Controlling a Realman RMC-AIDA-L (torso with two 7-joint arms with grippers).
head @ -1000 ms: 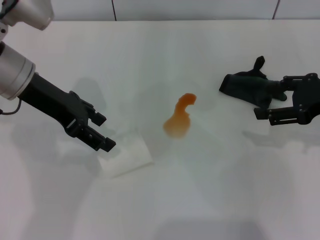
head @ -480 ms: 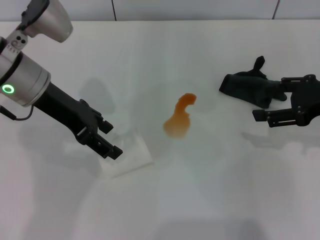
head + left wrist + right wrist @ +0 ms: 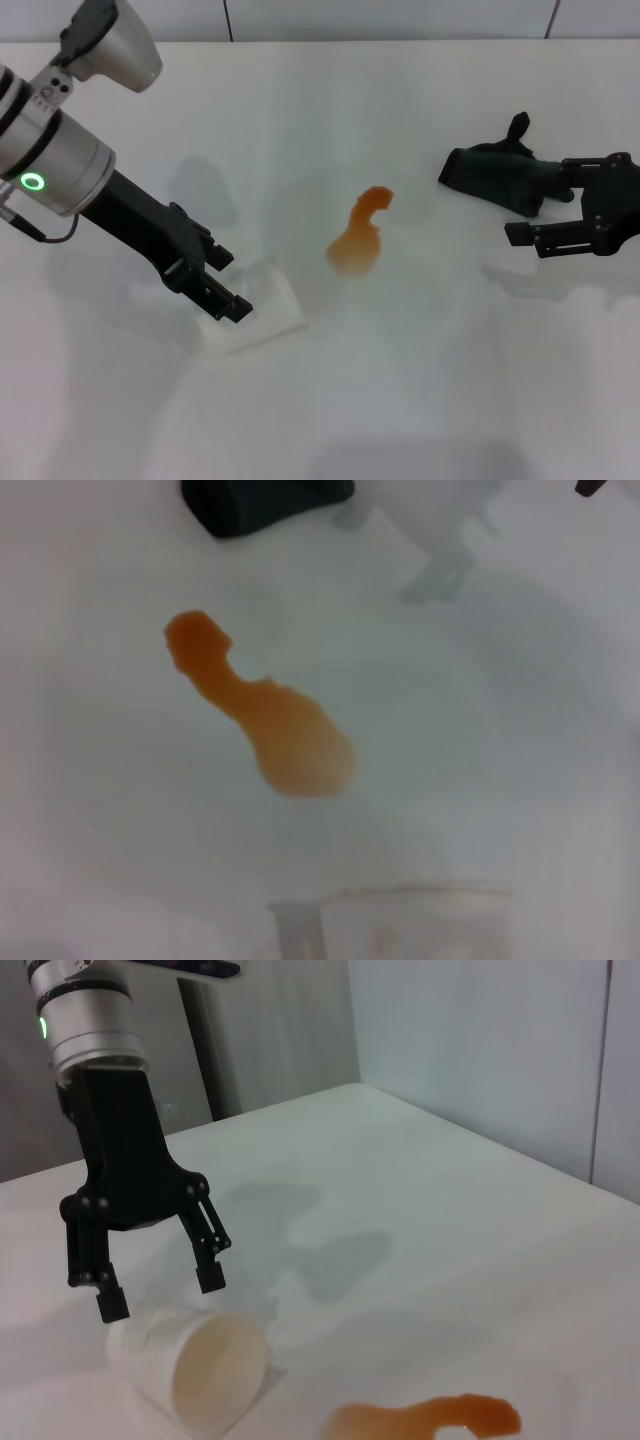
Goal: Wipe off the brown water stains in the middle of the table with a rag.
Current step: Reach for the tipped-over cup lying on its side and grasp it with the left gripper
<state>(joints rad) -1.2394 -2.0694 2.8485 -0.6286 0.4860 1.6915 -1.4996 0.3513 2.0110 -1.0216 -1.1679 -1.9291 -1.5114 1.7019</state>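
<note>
The brown water stains [image 3: 357, 240] lie as one orange-brown puddle with a curved tail in the middle of the white table [image 3: 430, 380]; they also show in the left wrist view [image 3: 270, 720] and the right wrist view [image 3: 420, 1422]. The dark rag [image 3: 495, 175] lies crumpled at the right, and its edge shows in the left wrist view [image 3: 262, 500]. My right gripper [image 3: 540, 200] stands open at the rag's near-right edge, its upper finger above the cloth. My left gripper [image 3: 235, 285] is open just over a tipped white cup [image 3: 255, 310].
The white cup [image 3: 200, 1360] lies on its side left of the puddle, its mouth facing the puddle, with the left gripper [image 3: 160, 1290] right above it. A wall runs along the table's far edge.
My left arm has moved right and down, bringing its open gripper closer over the tipped cup. The right gripper, the rag and the puddle have stayed where they were.
</note>
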